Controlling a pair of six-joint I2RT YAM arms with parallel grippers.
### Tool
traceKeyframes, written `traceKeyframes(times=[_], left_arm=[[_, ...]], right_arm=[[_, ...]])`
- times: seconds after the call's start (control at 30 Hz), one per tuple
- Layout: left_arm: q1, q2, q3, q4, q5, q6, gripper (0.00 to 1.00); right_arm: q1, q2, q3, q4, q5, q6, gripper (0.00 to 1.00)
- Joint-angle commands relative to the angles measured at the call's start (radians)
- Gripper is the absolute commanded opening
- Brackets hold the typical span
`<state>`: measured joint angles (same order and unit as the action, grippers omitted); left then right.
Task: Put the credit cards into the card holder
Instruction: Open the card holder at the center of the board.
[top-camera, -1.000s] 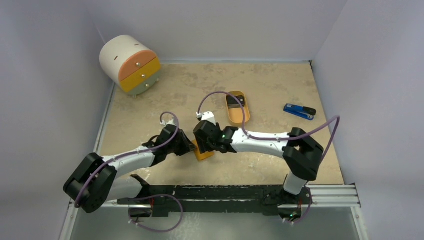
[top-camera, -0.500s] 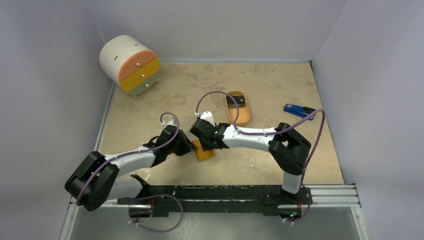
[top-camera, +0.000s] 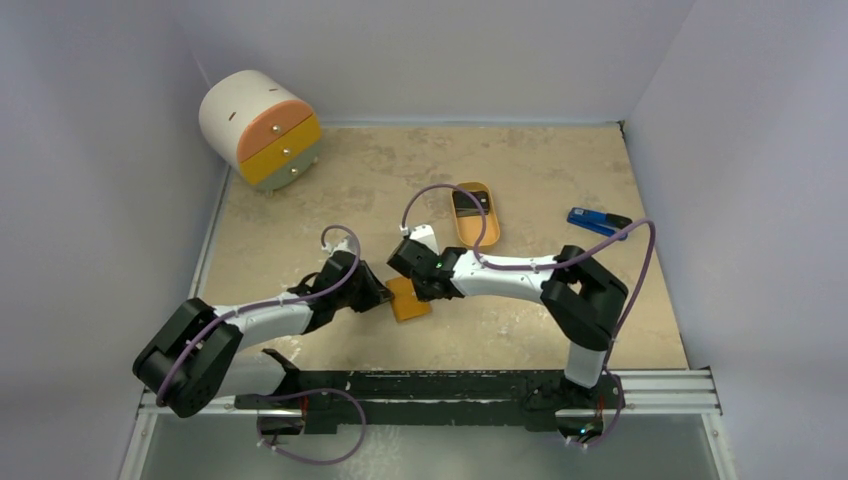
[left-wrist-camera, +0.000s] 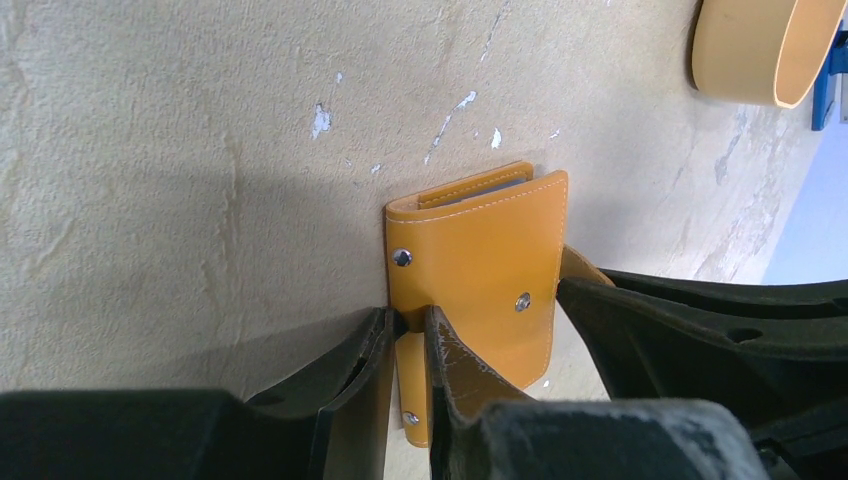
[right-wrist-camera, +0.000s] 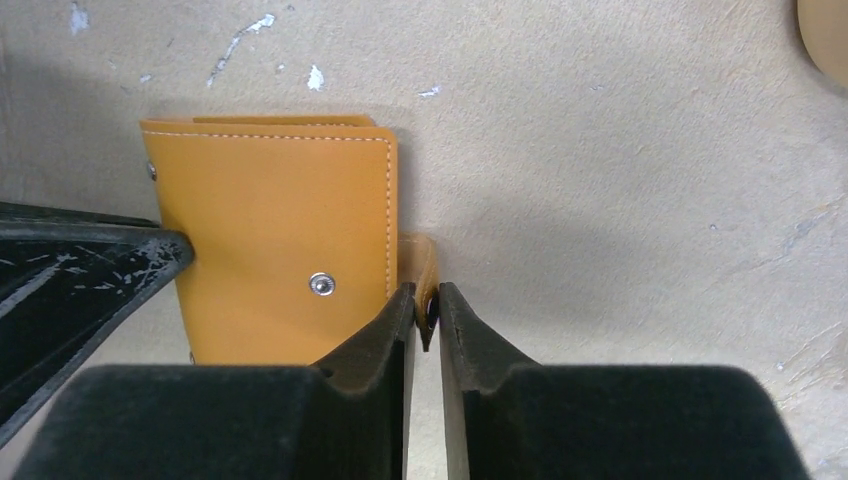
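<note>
Closed now, right gripper (right-wrist-camera: 427, 300) pinches the card holder's (right-wrist-camera: 280, 240) snap tab (right-wrist-camera: 421, 258).

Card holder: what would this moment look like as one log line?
card holder: folded | left gripper: pinching its edge | right gripper: pinching snap tab | credit card: in orange tray
</note>
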<state>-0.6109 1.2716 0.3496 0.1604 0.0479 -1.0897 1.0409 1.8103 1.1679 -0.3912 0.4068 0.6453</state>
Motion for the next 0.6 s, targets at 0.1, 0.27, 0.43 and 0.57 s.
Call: traceKeyframes(times=[0.1,0.27,0.43,0.57], left_arm=[[0.001,-0.010,-0.003,-0.023,-0.011,-0.003,0.17],[0.001,-0.060,0.036,-0.064,0.000,0.023,0.35],[0.001,-0.074,0.052,-0.040,0.043,0.045,0.60],[0.000,-0.076,0.033,0.045,0.089,0.015,0.69]], right_arm=[[-0.008,-0.078,-0.022,-0.019,0.031,0.030,0.00],[-0.008,-0.208,-0.062,-0.046,0.048,0.032,0.00],[-0.008,-0.329,-0.131,-0.032,-0.015,0.002,0.00],[-0.007,-0.396,-0.177,0.012,-0.077,0.004,0.00]])
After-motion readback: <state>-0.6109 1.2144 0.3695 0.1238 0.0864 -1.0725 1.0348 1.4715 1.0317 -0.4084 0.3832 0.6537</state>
